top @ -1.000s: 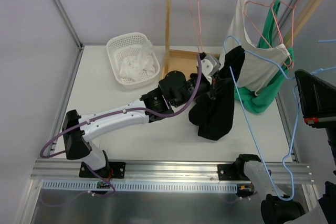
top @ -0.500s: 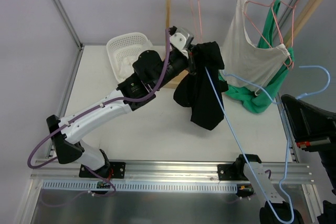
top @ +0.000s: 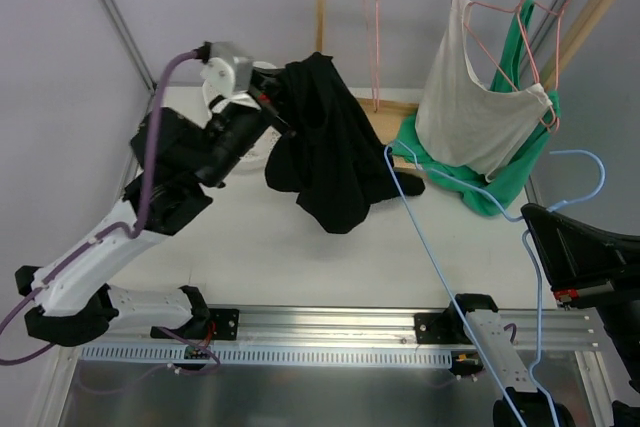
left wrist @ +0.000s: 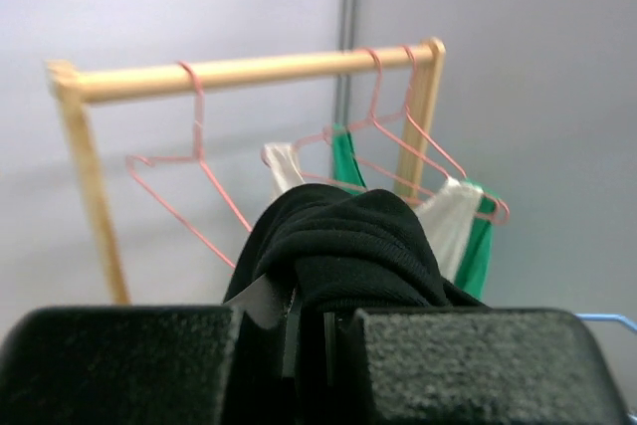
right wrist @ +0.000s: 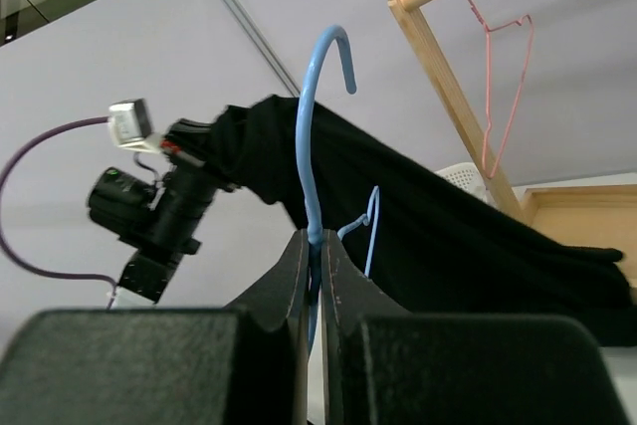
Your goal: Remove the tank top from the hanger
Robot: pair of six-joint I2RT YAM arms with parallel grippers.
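Top external view: left jaws clamped on the black top, high above the worktop; right jaws clamped on the hanger. Better pull apart steadily, so fabric stays clear of the hanger's tip.

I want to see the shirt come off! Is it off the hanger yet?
Yes. The left end effector grips the black tank top, raised off to the left. The right end effector holds the blue hanger. Its tip is clear of the fabric.

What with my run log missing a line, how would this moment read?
left fingers: shut on black tank top | right fingers: shut on blue hanger | separation: complete
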